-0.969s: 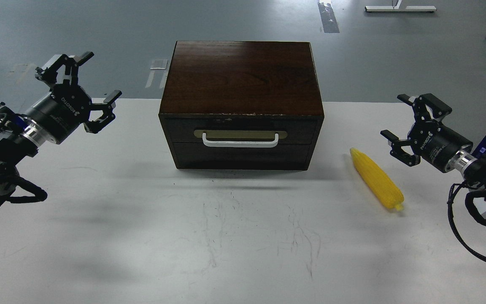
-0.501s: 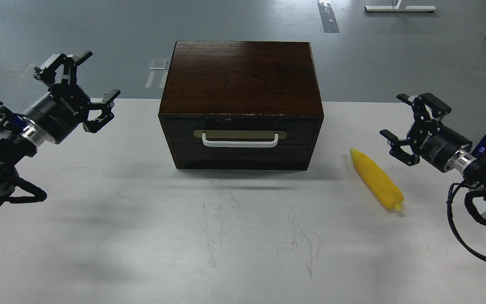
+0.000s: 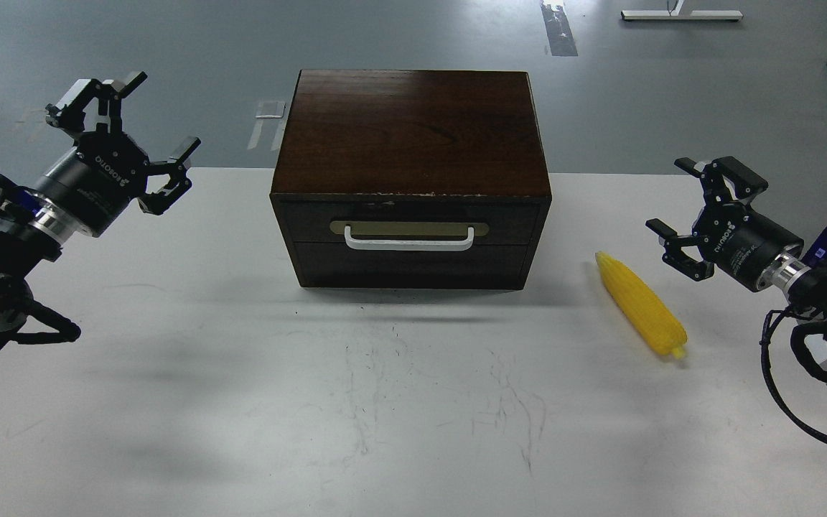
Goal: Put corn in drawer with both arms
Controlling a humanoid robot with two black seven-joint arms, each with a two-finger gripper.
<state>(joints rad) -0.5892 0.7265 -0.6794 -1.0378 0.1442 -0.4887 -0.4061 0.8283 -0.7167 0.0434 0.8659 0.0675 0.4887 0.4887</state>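
**Observer:** What's nearest you on the table?

**Operator:** Bare white tabletop (image 3: pixel 399 402), scuffed with faint scratches. Nothing on that near stretch. Going farther, the corn (image 3: pixel 641 304) lies flat on the table on my right side, slantwise, its pointed tip toward the box and its blunt end toward me.

**Observer:** Is anything holding it?

**Operator:** No. My right gripper (image 3: pixel 686 208) hangs just beyond the cob, near it but apart, fingers spread wide and empty. My left gripper (image 3: pixel 142 120) is over on the far left, raised above the table edge, also spread with nothing between its fingers.

**Observer:** And the drawer?

**Operator:** The dark wooden box (image 3: pixel 410 136) sits in the middle, farther back than the corn. Its drawer (image 3: pixel 409 222) is fully closed, front flush with the box, the white bar handle (image 3: pixel 408 240) untouched. The left gripper is well apart from that handle.

**Observer:** So how far along are you?

**Operator:** I'd say right at the beginning. Nothing is done yet: drawer shut, corn on the table. What's left, as I judge it, is everything: bring the left gripper to the handle and pull the drawer out, close the right gripper on the cob, carry it over, drop it in.
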